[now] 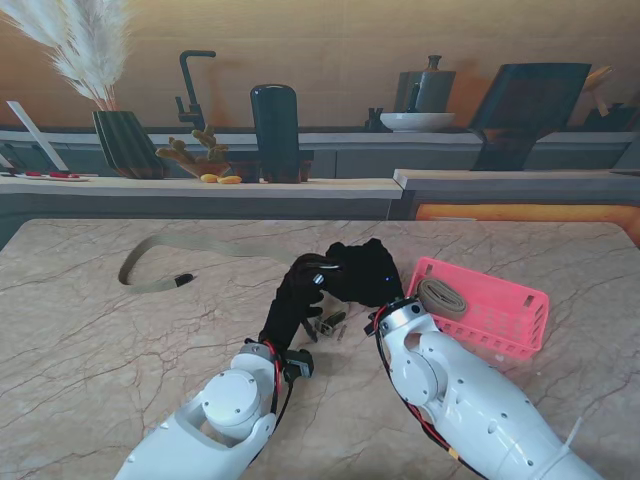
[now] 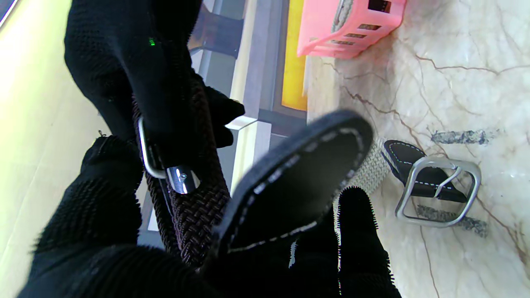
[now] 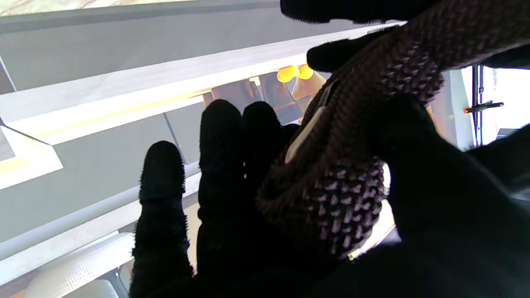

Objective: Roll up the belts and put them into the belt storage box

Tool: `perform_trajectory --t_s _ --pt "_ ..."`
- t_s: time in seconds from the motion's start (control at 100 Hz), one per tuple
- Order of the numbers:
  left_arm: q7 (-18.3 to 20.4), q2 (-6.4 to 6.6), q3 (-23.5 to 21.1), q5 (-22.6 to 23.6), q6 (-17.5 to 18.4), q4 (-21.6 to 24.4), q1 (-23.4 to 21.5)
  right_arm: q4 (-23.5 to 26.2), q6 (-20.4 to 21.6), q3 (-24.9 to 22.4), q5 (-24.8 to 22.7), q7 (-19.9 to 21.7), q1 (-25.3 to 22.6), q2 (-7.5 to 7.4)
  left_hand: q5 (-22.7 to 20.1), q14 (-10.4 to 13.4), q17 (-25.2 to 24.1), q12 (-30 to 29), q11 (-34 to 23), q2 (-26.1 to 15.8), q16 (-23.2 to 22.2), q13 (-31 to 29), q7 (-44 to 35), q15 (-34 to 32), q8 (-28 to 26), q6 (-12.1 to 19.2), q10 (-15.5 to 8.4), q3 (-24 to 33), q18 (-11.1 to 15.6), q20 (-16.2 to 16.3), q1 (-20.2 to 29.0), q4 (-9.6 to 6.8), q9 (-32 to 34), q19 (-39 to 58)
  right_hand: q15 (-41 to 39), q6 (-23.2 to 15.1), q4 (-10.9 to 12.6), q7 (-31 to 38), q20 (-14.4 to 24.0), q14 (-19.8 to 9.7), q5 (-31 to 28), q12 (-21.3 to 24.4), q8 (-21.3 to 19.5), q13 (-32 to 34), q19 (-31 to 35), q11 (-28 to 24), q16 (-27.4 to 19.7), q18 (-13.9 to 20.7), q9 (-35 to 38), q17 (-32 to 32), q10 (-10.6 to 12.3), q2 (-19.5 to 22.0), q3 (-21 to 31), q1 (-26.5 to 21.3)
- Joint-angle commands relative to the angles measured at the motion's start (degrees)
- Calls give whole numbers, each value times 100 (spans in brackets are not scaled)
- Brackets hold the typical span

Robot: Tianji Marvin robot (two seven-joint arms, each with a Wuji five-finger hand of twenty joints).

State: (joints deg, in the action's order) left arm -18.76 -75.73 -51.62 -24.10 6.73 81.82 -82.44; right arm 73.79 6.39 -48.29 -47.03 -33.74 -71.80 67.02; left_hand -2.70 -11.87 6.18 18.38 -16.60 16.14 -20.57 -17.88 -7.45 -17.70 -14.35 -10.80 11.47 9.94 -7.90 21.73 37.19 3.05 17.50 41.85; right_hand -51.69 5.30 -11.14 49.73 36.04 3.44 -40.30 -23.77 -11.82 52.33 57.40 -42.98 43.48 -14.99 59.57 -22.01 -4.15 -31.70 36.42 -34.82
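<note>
A dark brown braided belt (image 2: 194, 207) is held up over the table's middle between both black-gloved hands. My left hand (image 1: 298, 298) is shut on it near its silver buckle (image 2: 165, 169), and a black stitched leather end (image 2: 298, 182) lies across those fingers. My right hand (image 1: 360, 272) is shut on the belt's rolled part (image 3: 343, 182). A beige belt (image 1: 150, 262) lies flat on the table to the left, its buckle (image 2: 439, 190) just nearer to me than the hands. The pink storage box (image 1: 515, 320) stands right of the hands with a rolled beige belt (image 1: 445, 297) inside.
The marble table's (image 1: 90, 370) far edge meets a raised ledge. Behind it a counter holds a vase with pampas grass (image 1: 125, 140), a dark jar (image 1: 275, 130), a bowl (image 1: 418, 121) and small yellow items (image 1: 220, 179).
</note>
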Motion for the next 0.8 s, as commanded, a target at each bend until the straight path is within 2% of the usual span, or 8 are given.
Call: perform_trajectory --t_s 0.0,0.09,0.16,0.3,0.48,0.64,0.73,0.79 --pt "111 -149 81 38 95 257 -7 -2 115 151 8 136 -66 138 -517 244 116 -118 -122 79 20 -210 234 -79 -51 1363 -237 62 64 -39 -238 -63 75 -9 -114 -1742 307 806 -93 -54 -575 66 -52 -152 177 -107 -46 -147 -17 102 75 759 579 -641" --pt "88 -155 83 52 141 244 4 -13 175 187 56 167 -71 147 -531 250 190 -113 -130 189 17 -294 385 -70 -33 1409 -248 176 -22 -43 -374 -42 135 -11 -104 -1748 314 807 -106 -56 -570 74 -52 -151 182 -104 -58 -158 -17 108 80 746 582 -638" --pt "75 -159 83 41 152 245 5 -22 244 223 102 193 -71 157 -521 257 234 -112 -135 500 3 -357 491 -59 -247 1432 -259 1035 -106 -31 -754 70 172 2 -99 -1753 315 804 -118 -47 -567 82 -48 -152 184 -97 -66 -171 -23 112 78 743 583 -634" --pt "34 -173 95 44 148 245 9 -41 418 312 211 268 -56 180 -492 313 428 -125 -227 1014 -1 -543 589 -106 -392 1373 -403 2034 -129 10 -781 165 288 113 -93 -1764 316 812 -140 -53 -586 97 -51 -152 181 -88 -77 -190 -12 127 86 725 595 -636" --pt "-128 -211 109 125 74 264 23 -62 596 408 391 374 -55 219 -478 388 822 -104 -472 1192 -1 -859 818 -300 -370 1134 -666 2839 97 68 -33 158 452 313 -84 -1767 306 807 -165 -46 -600 114 -46 -157 174 -74 -91 -214 7 150 93 710 612 -623" --pt "-504 -308 129 280 -87 257 48 -20 634 400 528 385 -106 258 -505 436 1092 -5 -669 1015 60 -1027 864 -607 366 970 -815 3069 325 61 565 119 478 436 -78 -1800 288 810 -178 -66 -607 120 -57 -132 185 -72 -101 -205 22 132 109 725 623 -603" --pt "-625 -337 127 373 -208 247 62 90 581 319 739 438 -208 297 -498 422 1125 -11 -660 1084 51 -1029 759 -711 194 871 -937 3141 358 66 633 111 532 471 -62 -1861 264 807 -189 -97 -580 121 -73 -130 186 -63 -110 -167 6 131 137 766 614 -596" --pt "-675 -349 129 430 -250 231 69 154 503 260 831 423 -270 323 -497 438 1161 -28 -626 1166 87 -1082 400 -765 -390 715 -994 3202 383 69 592 123 638 510 -56 -1880 246 808 -191 -102 -563 120 -86 -135 191 -61 -111 -151 -10 120 140 785 592 -603"
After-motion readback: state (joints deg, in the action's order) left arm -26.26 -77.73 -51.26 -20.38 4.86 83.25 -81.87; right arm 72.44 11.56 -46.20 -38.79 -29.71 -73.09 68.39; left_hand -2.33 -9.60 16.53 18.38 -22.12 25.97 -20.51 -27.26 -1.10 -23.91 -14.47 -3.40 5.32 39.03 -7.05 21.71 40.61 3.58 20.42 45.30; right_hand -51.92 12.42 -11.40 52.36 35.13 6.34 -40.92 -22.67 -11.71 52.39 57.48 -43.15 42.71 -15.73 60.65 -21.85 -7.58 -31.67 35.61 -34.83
